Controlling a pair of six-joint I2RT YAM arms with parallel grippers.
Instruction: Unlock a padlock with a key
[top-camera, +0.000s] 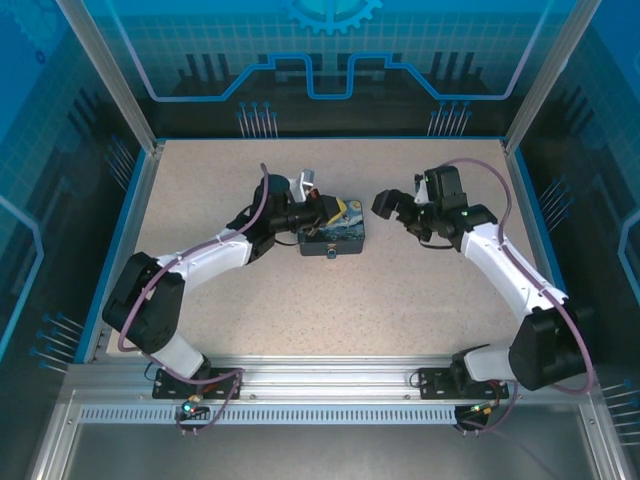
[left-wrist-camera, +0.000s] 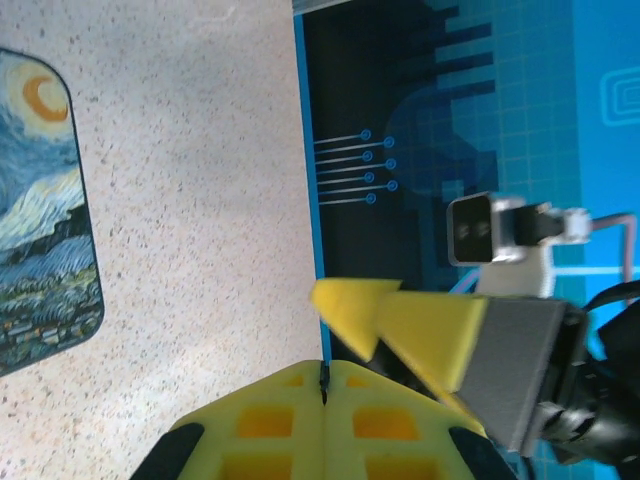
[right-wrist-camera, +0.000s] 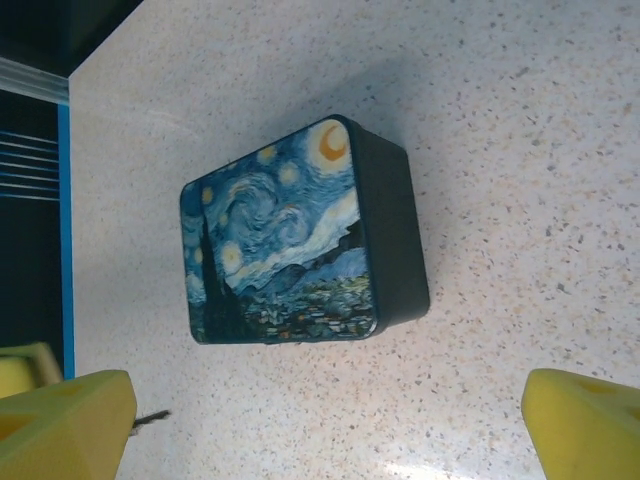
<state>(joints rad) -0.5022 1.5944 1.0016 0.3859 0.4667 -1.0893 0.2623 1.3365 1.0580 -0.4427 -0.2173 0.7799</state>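
My left gripper is shut, and a thin dark sliver of the key shows pinched between its yellow pads. From above, that gripper hangs at the far edge of the night-sky box. A thin key tip also pokes out past my right gripper's left finger. My right gripper is open over bare table just right of the box, and from above it faces the left one. A tiny bluish spot on the box's near side may be the padlock.
The speckled table has free room in front of and to the right of the box. A blue rim and dark printed walls surround it. My right gripper's yellow fingers sit close to my left one.
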